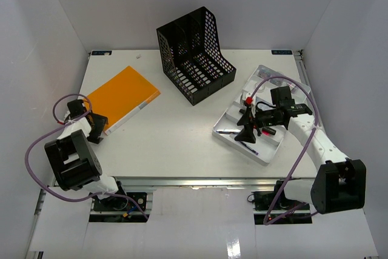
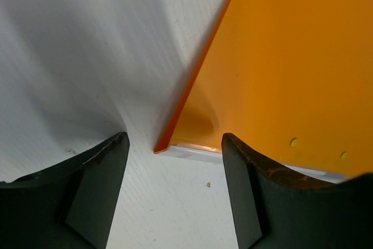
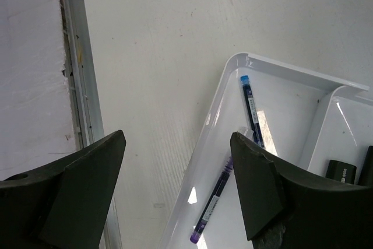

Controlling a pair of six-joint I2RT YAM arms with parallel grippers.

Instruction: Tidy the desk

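Straddling the lower corner of 1 orange folder, left gripper spread wide, empty; folder's long axis runs toward upper right across desk, frame centre. Right gripper wide, farther, over tray.

On the desk, a folder lies by the left edge, a file rack stands at the middle of the far edge, and a tray holding pens sits by the right edge.
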